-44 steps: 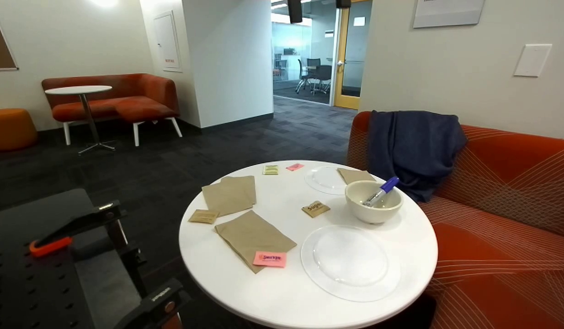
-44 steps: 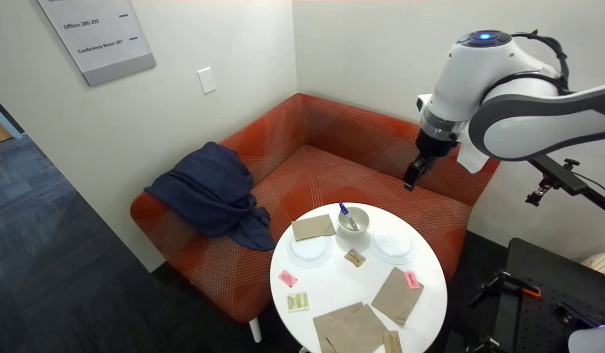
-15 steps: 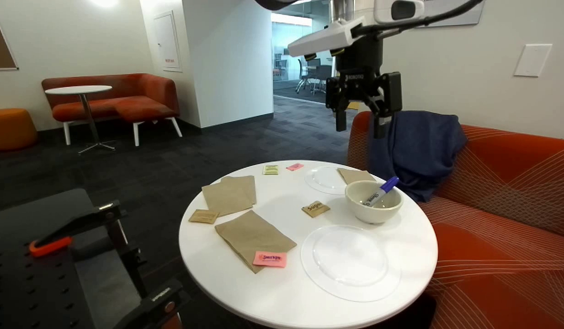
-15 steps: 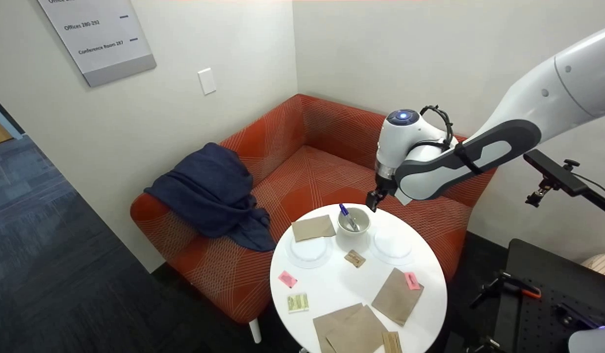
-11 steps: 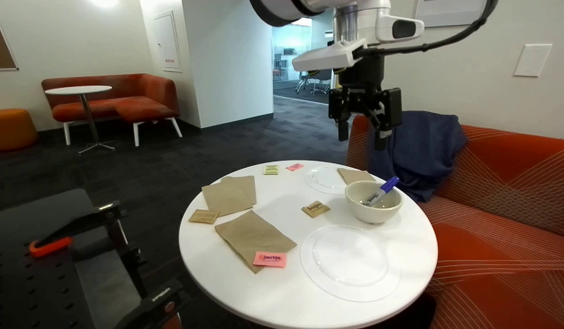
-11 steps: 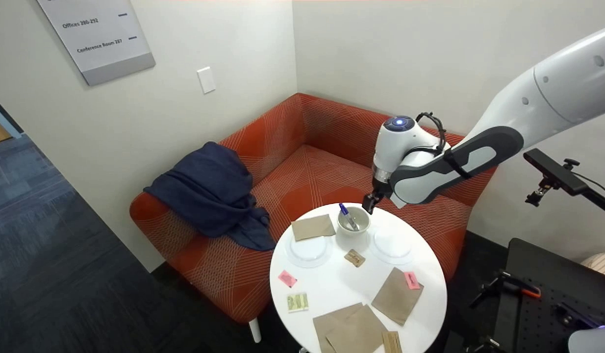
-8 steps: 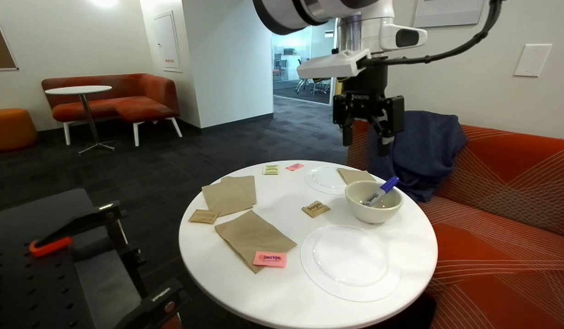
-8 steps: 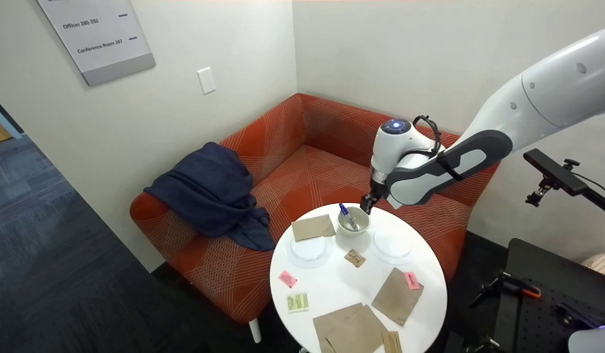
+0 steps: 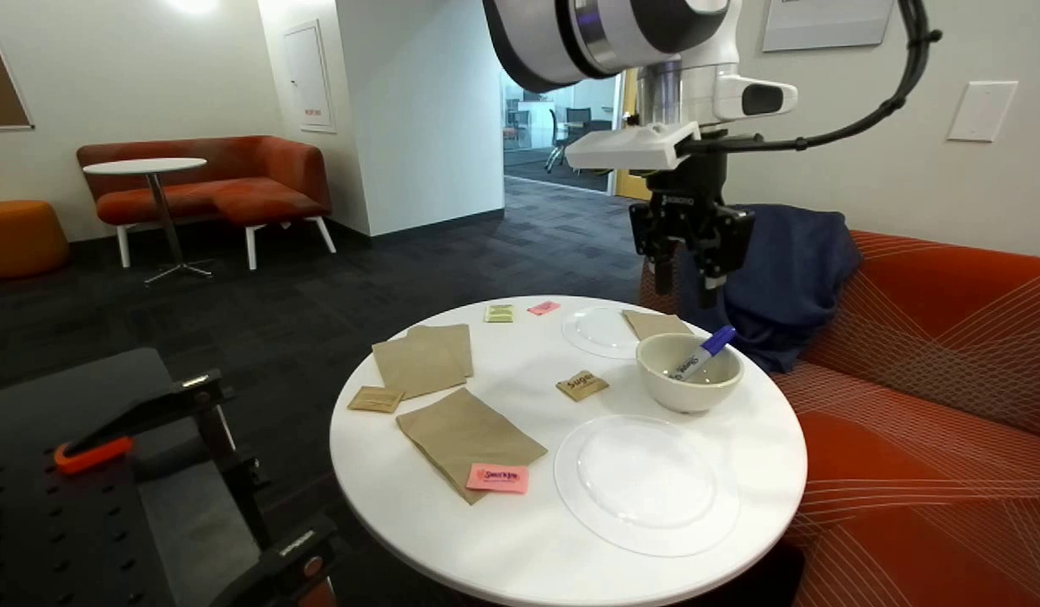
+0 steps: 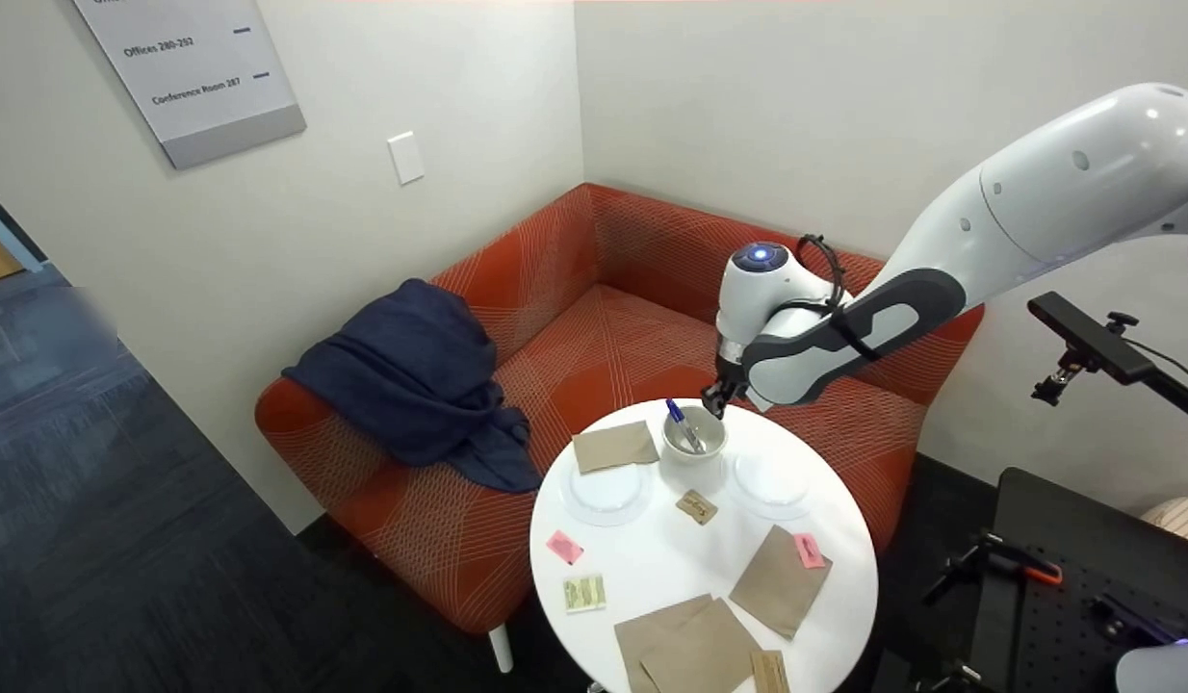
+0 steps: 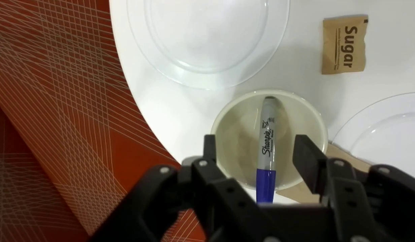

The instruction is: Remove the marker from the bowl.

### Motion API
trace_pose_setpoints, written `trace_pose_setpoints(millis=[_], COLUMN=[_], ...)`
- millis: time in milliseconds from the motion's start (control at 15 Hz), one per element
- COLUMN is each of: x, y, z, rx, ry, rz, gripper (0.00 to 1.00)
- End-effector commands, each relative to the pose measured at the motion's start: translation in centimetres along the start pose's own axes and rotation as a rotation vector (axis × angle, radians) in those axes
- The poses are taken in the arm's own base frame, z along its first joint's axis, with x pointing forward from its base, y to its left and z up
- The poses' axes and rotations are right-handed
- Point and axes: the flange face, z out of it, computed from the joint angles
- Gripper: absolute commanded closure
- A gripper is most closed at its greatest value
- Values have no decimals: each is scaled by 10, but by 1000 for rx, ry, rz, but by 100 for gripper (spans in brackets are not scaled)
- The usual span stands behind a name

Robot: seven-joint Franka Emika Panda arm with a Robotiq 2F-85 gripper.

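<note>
The off-white bowl (image 9: 687, 400) stands on the round white table in both exterior views (image 10: 692, 454). The marker (image 9: 703, 354), grey with a blue cap, leans in the bowl with its cap end above the rim; it also shows in an exterior view (image 10: 683, 424). My gripper (image 9: 685, 289) is open and empty above the bowl, apart from it; it also shows near the bowl in an exterior view (image 10: 714, 402). In the wrist view, the bowl (image 11: 295, 114) and marker (image 11: 267, 141) show between the spread fingers of my gripper (image 11: 255, 146). The cap's end is hidden there by the gripper.
Translucent plates (image 9: 646, 485) (image 9: 600, 331) lie on both sides of the bowl. A sugar packet (image 9: 582, 385), brown napkins (image 9: 474, 434) and pink packets (image 9: 497, 478) lie on the table (image 9: 427, 514). A red sofa (image 10: 642, 337) borders the table.
My gripper has come down from high up and moved toward the bowl, and it is lower now than half a second ago. It has partly closed. The marker and bowl have not moved.
</note>
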Motion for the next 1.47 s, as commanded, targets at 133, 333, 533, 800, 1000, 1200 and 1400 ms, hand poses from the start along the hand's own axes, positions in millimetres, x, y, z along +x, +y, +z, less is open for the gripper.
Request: trace_pose_setpoints(millis=[133,333,533,800,1000,1200,1400], x=[15,19,22,27,31,36,39], y=[-1,-2,-3,-8,-11,-15,-18], z=[24,36,49,67,78,88,95], rx=[-1,-1,-1,-9,-9,-10,-4], ry=[-3,-8,-8,-2,5,27,55], rz=[9,11,15,9,4,-7,-12], gripper=[34,36,36,35,35,35,36])
